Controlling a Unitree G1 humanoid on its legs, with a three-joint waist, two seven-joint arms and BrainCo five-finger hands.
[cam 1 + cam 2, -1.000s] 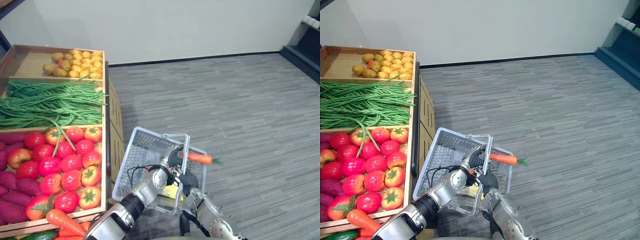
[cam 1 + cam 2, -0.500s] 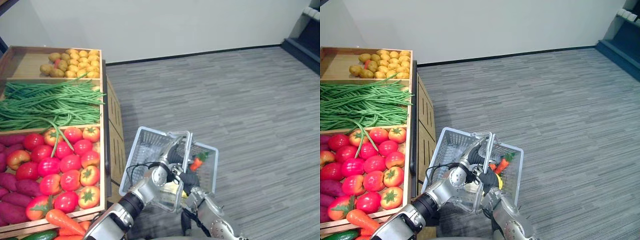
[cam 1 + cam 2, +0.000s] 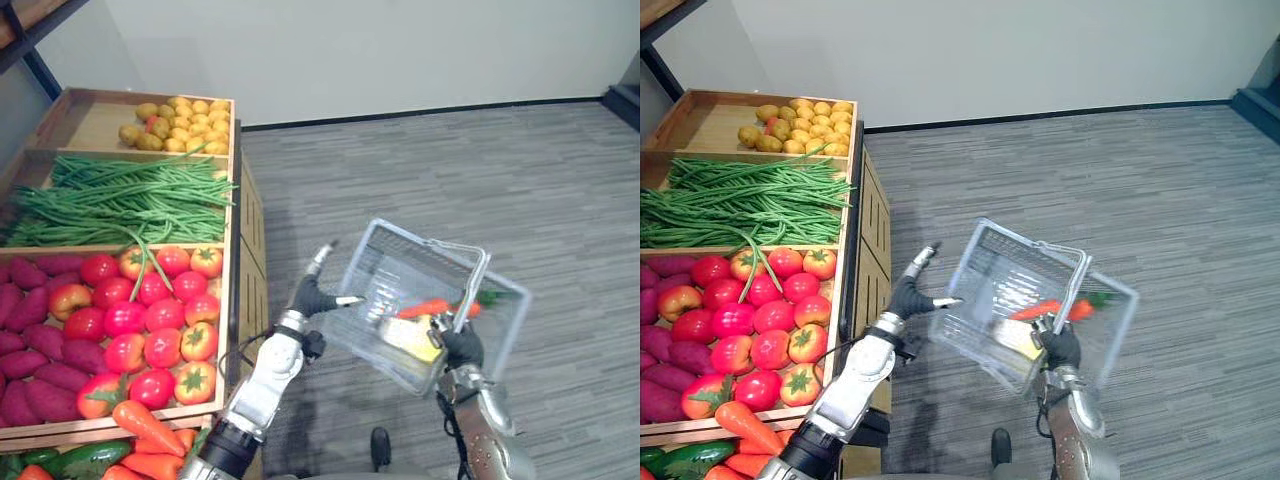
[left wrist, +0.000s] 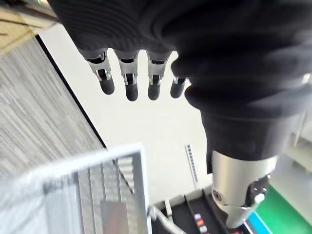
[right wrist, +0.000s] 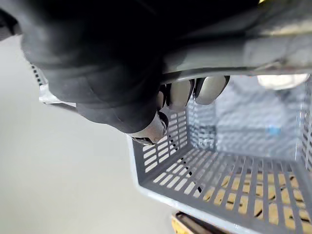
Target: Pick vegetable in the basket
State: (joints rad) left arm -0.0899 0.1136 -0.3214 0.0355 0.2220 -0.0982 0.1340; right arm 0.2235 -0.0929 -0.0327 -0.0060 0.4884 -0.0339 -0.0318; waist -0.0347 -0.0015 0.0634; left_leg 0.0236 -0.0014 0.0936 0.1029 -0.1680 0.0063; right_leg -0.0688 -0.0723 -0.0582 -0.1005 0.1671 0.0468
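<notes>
You've got loads of open carpet [image 3: 480,170] to the right of the basket [image 3: 362,290] and beyond it. The tight side is the left, where the edge of the wooden stand [image 3: 233,230] runs close past your left arm.

The basket hangs tilted, its left wall just beside your left hand [image 3: 308,297]. That hand is empty, with its fingers [image 4: 129,87] straight (its wrist view has them stretched out above a basket corner, holding nothing). From the head views I can't tell whether one fingertip actually touches the basket wall.

Your right hand [image 3: 463,348] is clamped round the basket's handle [image 5: 253,46]. The wrist view shows the fingers curled over the grey bar, while the head views just give you a dark fist.

The carrot [image 3: 428,307] lies inside the basket, its green top poking past the handle. There's a yellow lump [image 3: 408,338] beside it, too blurred to name. The sweet potatoes on the stand are cut off at the left edge.
</notes>
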